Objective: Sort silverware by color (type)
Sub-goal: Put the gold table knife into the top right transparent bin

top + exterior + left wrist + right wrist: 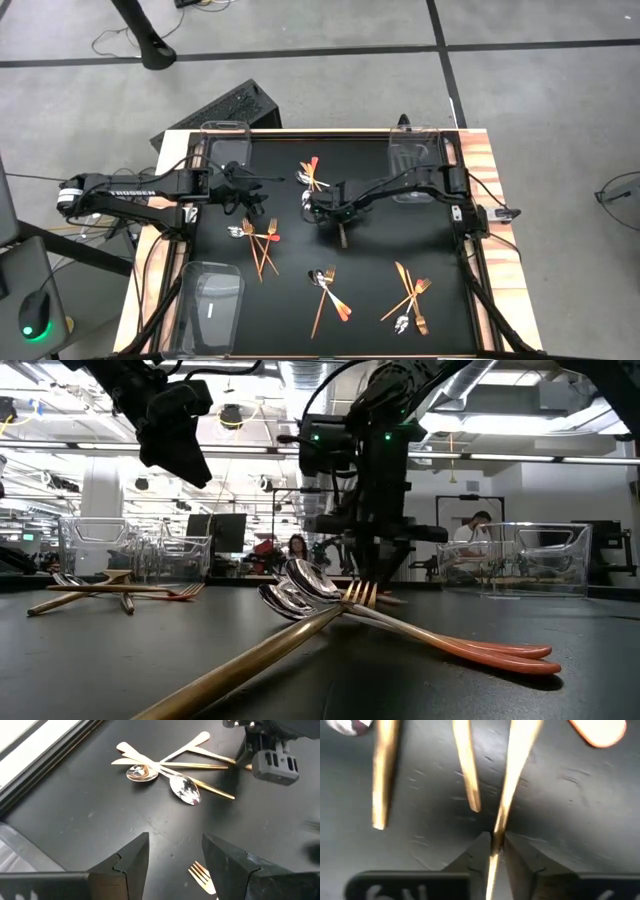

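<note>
Right gripper [492, 851] at frame centre in high view — fingers pinching thin gold utensil [512, 780] low on black mat [370, 270]. Left gripper [175, 855] in left-centre, spread, holding nothing, gold fork [202, 876] just under it. Other silverware piles [330, 290] scattered — lower centre, lower right, upper centre. Clear bins [212, 305] at corners.

four silverware [262, 238] clusters on table [375, 255]
</note>
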